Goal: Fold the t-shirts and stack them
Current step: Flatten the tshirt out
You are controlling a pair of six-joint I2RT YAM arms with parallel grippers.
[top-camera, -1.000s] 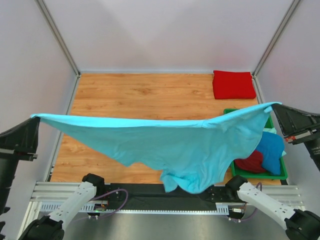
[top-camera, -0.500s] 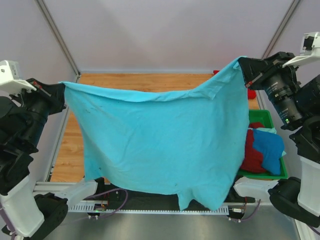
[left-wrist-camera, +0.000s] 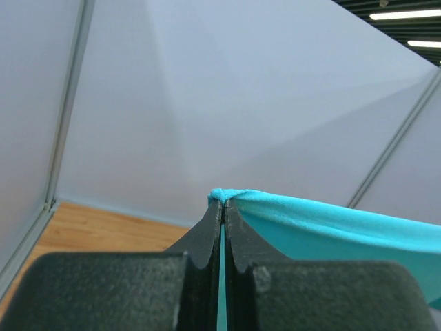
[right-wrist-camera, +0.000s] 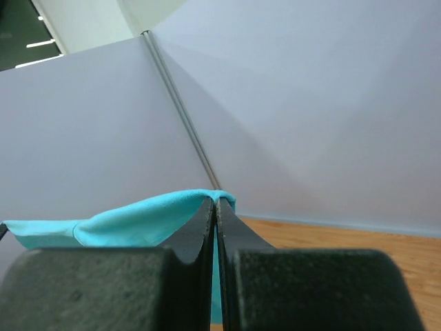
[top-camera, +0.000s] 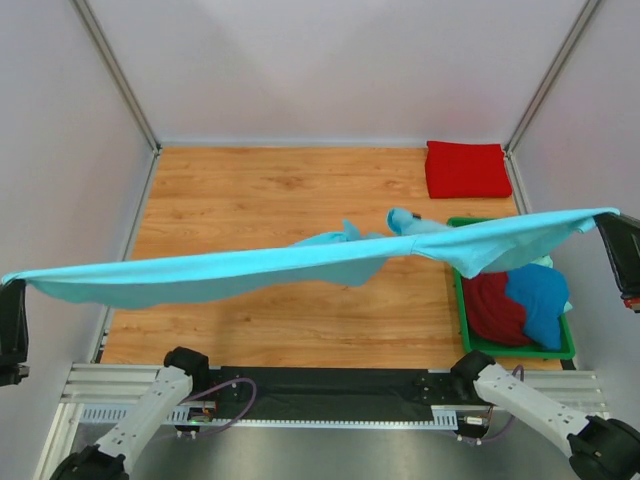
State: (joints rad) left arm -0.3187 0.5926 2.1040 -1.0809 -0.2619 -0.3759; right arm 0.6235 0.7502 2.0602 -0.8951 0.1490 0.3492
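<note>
A hanging sheet half a second ago, the light turquoise t-shirt [top-camera: 250, 268] now stretches as a flat band above the wooden table [top-camera: 250, 195], its ends pinched in the closed left gripper [left-wrist-camera: 222, 207] and right gripper [right-wrist-camera: 216, 205].

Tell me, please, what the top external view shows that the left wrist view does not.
Only the top external view shows the turquoise t-shirt stretched to the right gripper, the folded red t-shirt at the far right corner, and the green tray holding a dark red t-shirt and a blue t-shirt. Only the left wrist view shows, close up, the left gripper pinched shut on an edge of the cloth. Both show the turquoise cloth, the wooden table and the pale walls.
</note>
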